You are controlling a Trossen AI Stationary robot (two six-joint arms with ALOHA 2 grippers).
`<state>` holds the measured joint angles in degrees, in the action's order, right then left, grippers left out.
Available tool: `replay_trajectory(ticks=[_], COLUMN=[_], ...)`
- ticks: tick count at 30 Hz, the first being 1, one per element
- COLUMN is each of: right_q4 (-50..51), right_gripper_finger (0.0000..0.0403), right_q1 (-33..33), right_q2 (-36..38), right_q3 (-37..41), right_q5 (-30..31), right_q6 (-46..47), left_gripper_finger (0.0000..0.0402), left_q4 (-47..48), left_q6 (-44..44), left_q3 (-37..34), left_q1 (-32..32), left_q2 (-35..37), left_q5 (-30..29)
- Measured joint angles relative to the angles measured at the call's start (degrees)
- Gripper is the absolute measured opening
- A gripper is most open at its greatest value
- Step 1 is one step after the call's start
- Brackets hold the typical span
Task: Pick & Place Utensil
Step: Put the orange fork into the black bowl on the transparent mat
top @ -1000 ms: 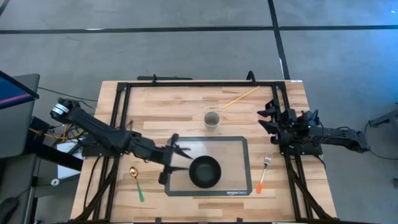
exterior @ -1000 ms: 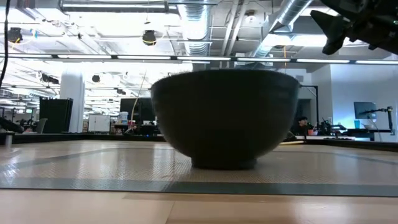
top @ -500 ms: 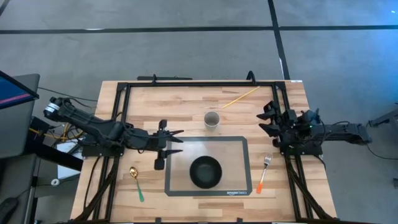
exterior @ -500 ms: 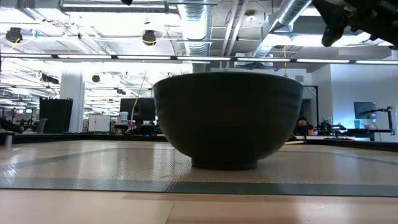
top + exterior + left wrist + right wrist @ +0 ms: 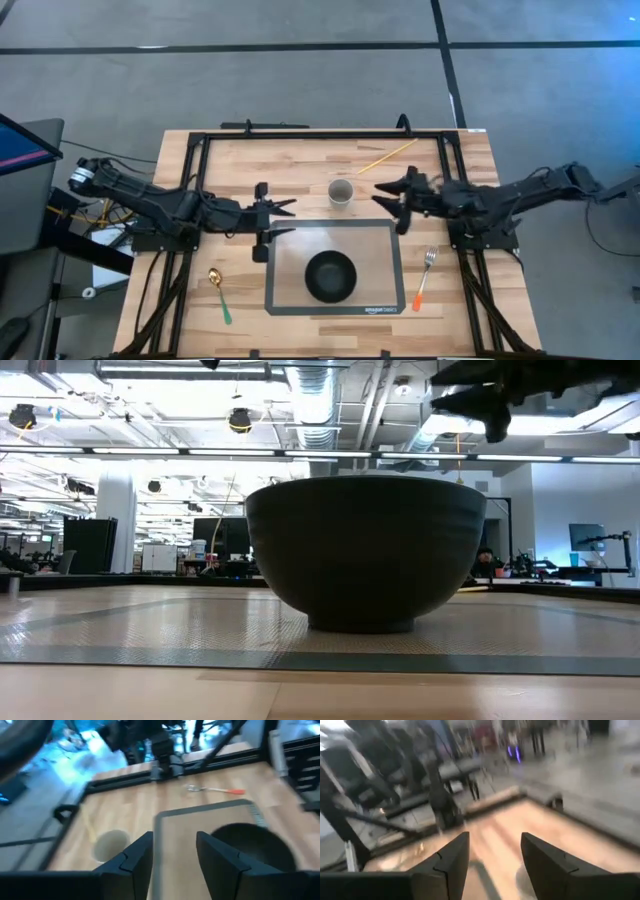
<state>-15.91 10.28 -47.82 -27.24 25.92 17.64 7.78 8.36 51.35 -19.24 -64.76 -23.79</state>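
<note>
A black bowl (image 5: 330, 276) stands by its foot on a grey-edged mat (image 5: 383, 228); it fills the low view (image 5: 365, 550). The fork with an orange handle (image 5: 424, 279) lies flat right of the mat, also in the left wrist view (image 5: 215, 790). A gold spoon with a green handle (image 5: 219, 293) lies left of the mat. My left gripper (image 5: 281, 219) (image 5: 172, 865) hovers open beyond the mat's far-left corner. My right gripper (image 5: 386, 196) (image 5: 490, 405) (image 5: 492, 865) hangs open above the table, right of the paper cup (image 5: 341, 192).
The paper cup (image 5: 111, 845) stands beyond the mat's far edge, between the two grippers. A thin yellow stick (image 5: 386, 156) lies near the far edge. A black frame (image 5: 320, 133) runs round the table's far and side edges.
My left gripper has drawn back from the bowl's left side, toward the table's left and far edges, staying open. My right gripper has swung from the table's right edge leftward over the table toward the cup. The bowl, fork and spoon have stayed where they were.
</note>
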Motion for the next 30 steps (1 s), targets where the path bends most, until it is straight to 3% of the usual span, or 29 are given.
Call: replay_trajectory(ticks=[5,9,14,21,26,30], right_q4=[13.89,22.84,26.12,30.82,38.36,46.85], right_gripper_finger=[0.0171,0.0164,0.0156,0.0135,0.0125,0.0121], right_q1=[5.81,11.75,18.87,25.22,28.26,29.97], right_q2=[-8.68,-16.05,-26.38,-36.03,-39.88,-41.52], right_q3=[-8.01,-12.6,-14.69,-18.22,-19.27,-19.3], right_q5=[-0.71,-4.11,-11.02,-20.85,-32.92,-36.75], right_q6=[13.94,35.22,61.66,89.97,103.66,109.74], left_gripper_finger=[0.0151,0.0151,0.0151,0.0151,0.0151,0.0151], left_q4=[1.79,3.8,3.85,3.78,1.98,-0.25], left_q6=[2.47,1.54,2.14,-4.09,-2.78,-2.6], left_q3=[0.0,0.0,-2.06,-5.31,-5.44,-5.44], left_q1=[2.79,5.95,10.69,16.57,18.56,19.41], left_q2=[0.32,0.09,0.22,0.23,0.25,0.29], left_q5=[-3.22,-3.19,-3.21,-3.22,-3.2,-3.19])
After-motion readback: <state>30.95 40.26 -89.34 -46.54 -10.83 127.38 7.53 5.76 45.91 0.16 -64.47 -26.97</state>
